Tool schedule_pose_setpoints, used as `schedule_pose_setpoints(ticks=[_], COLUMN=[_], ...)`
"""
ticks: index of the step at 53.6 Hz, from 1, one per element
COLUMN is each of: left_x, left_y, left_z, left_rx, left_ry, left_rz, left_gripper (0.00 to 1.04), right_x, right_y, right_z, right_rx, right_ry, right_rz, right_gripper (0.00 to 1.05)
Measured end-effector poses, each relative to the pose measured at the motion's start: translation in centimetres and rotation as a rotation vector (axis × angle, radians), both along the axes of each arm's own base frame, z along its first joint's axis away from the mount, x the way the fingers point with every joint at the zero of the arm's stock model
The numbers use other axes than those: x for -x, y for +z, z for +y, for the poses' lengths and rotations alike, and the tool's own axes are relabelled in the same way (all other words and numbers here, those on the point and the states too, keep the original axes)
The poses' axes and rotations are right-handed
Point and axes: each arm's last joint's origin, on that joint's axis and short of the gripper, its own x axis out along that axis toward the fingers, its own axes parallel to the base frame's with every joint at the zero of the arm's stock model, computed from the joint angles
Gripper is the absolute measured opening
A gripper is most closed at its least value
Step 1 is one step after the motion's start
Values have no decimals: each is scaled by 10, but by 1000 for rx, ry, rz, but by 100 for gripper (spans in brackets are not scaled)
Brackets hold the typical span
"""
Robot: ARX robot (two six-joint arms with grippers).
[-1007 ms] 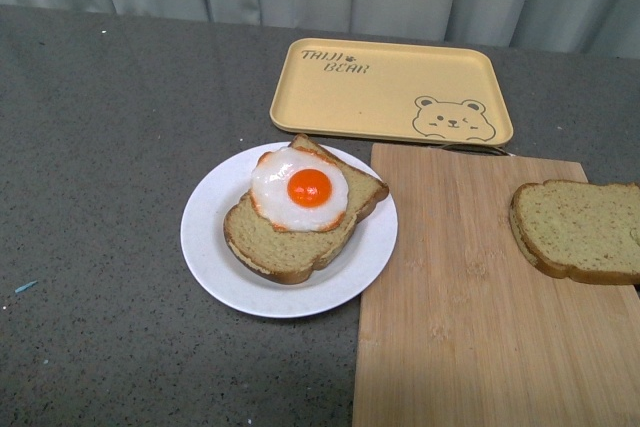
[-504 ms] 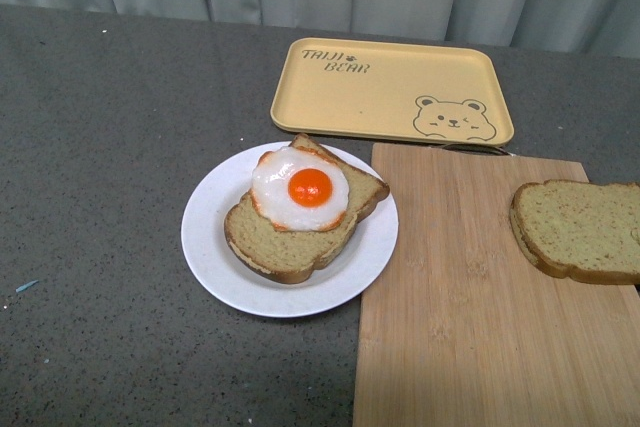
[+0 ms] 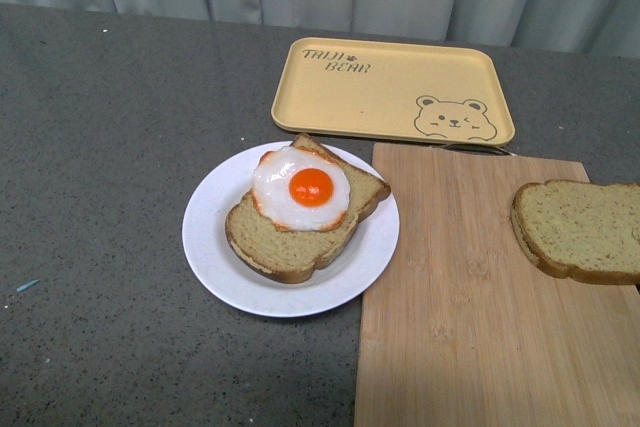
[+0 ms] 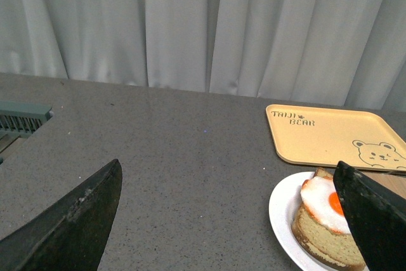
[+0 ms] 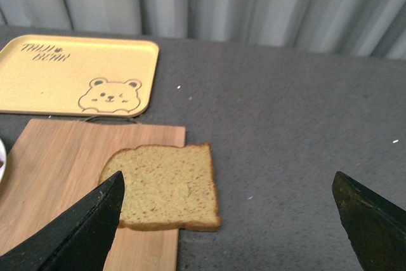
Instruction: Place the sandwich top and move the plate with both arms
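The sandwich top [image 3: 582, 231], a plain speckled bread slice, lies flat at the right edge of the wooden cutting board [image 3: 465, 297]; the right wrist view shows the sandwich top [image 5: 166, 186] overhanging the board's edge. The white plate [image 3: 290, 230] holds a bread slice topped with a fried egg [image 3: 300, 187], beside the board's left side. Neither arm appears in the front view. My left gripper [image 4: 231, 220] is open above bare table, with the plate [image 4: 283, 215] by one finger. My right gripper [image 5: 228, 220] is open with nothing between its fingers, the sandwich top near one fingertip.
A yellow tray with a bear drawing [image 3: 392, 90] lies empty behind the plate and board. Grey curtains hang at the far table edge. A grey ribbed object [image 4: 22, 119] sits at the table's side in the left wrist view.
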Motion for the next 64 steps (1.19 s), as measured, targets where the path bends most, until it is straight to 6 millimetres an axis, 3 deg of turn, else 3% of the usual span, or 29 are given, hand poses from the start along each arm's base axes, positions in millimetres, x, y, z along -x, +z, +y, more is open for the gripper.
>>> schedule_pose_setpoints(ticks=[25,36,58,64], left_x=[0,0,0,0], left_y=[0,0,0,0], left_z=[0,0,0,0], left_rx=[0,0,0,0], left_ry=[0,0,0,0], left_rz=[0,0,0,0], left_gripper=[98,98,98,98], right_x=[-77,-117,-152,-163], right_y=[-41,-75,-120,-127], right_z=[-59,-82,-77,-74], right_rx=[-355,-512,-673,-726], right_ry=[101,131,176,166], right_rz=[425,587,702,703], right_gripper=[95,95,95,74])
